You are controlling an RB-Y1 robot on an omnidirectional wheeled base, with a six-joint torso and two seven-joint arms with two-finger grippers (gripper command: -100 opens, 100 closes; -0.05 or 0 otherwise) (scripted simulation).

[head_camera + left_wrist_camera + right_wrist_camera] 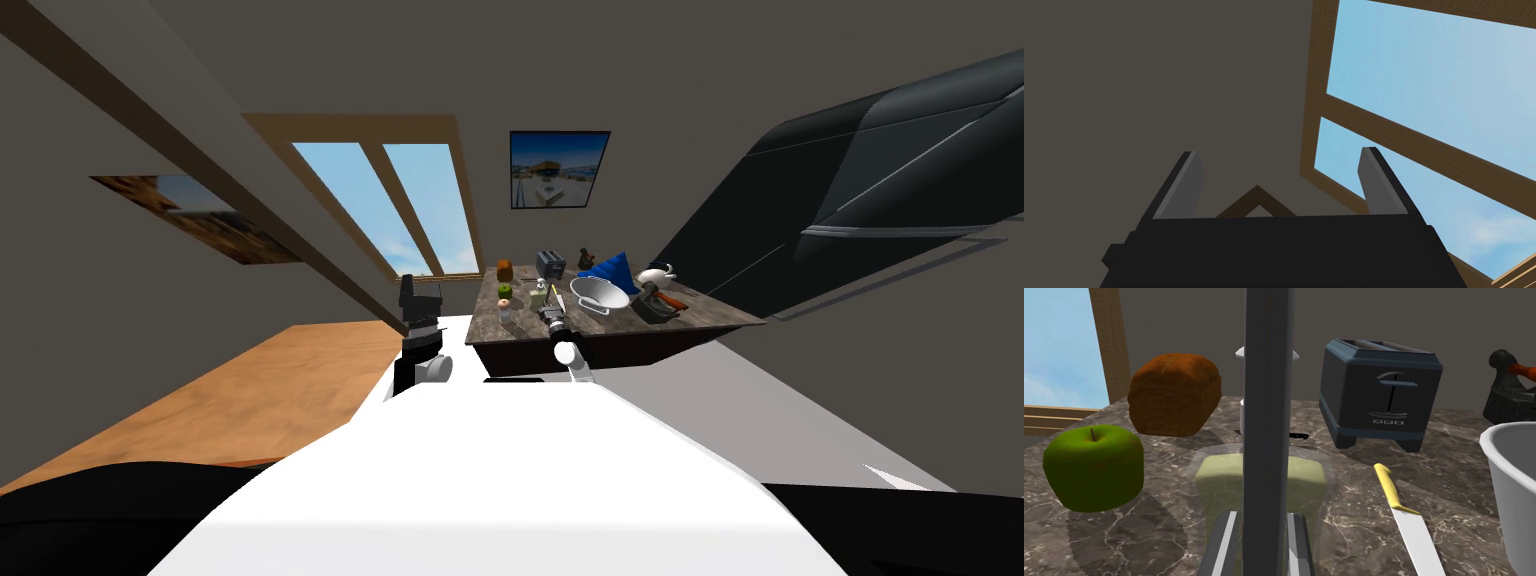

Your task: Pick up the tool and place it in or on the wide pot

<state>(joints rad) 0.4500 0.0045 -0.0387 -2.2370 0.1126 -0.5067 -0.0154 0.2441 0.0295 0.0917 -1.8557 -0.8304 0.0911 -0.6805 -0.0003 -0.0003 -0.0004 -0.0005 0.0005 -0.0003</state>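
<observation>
Over a dark, white-veined marble tabletop (1349, 528), the right gripper (1261, 515) is clamped on the tool (1268, 388), a long, flat, dark grey bar. The bar rises straight up from between the gripper's two fingers, which press its sides. Directly beyond the fingertips sits a pale green block under a clear cover (1309, 475). To one side of it are a green apple (1094, 465) and, farther off, a brown loaf (1174, 395). A dark blue-grey toaster (1381, 390) stands farther out on the other side, and a yellow-handled knife (1406, 520) lies flat on the marble nearer the gripper. The wide white pot (1511, 488) is on that same side, just past the knife and apart from the tool. In the head view it is a round white bowl just right of the gripper. The left gripper (1281, 155) hangs raised beside the table's left end, its fingers spread wide and holding nothing.
</observation>
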